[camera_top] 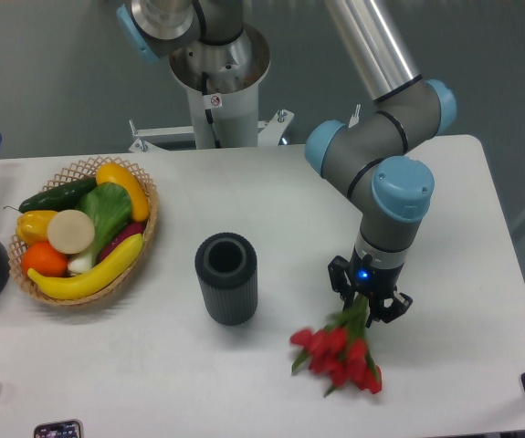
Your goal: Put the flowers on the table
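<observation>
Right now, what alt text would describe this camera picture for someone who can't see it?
A robot arm's claw lets go of a bunch of red tulips, low over a white table. To its left stand a dark ribbed vase and a basket of fruit and vegetables.
</observation>
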Available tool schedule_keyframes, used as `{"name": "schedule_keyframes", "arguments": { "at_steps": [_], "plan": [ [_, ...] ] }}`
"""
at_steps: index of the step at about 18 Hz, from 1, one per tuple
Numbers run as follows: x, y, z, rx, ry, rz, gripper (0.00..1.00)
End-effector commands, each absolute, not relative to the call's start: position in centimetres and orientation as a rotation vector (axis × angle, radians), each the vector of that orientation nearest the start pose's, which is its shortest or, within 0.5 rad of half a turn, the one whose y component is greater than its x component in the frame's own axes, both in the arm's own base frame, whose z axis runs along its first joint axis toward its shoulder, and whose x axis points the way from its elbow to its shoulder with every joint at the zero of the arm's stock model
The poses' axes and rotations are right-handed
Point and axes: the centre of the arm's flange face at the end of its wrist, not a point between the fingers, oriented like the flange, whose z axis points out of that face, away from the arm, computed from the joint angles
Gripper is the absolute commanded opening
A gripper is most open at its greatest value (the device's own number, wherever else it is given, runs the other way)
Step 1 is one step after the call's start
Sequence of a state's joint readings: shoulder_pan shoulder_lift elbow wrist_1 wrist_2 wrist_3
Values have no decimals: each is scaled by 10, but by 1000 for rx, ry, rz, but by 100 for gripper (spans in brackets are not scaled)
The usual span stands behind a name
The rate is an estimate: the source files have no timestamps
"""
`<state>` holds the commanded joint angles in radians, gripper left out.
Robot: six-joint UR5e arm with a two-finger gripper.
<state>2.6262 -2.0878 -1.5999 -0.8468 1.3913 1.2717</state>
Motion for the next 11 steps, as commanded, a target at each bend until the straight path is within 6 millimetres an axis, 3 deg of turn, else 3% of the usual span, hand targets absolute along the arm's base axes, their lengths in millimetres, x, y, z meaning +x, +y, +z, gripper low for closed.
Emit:
{"name": "schedule_keyframes", "arguments": {
  "at_steps": [1, 2, 6, 11],
  "plan": [
    [-501, 457, 254, -2881, 339, 145, 94],
    [-501, 457, 257, -2881, 340, 153, 100],
    [-500, 453, 289, -2873, 333, 232, 100],
    [-519, 444, 328, -2879, 310, 397, 100]
  ]
}}
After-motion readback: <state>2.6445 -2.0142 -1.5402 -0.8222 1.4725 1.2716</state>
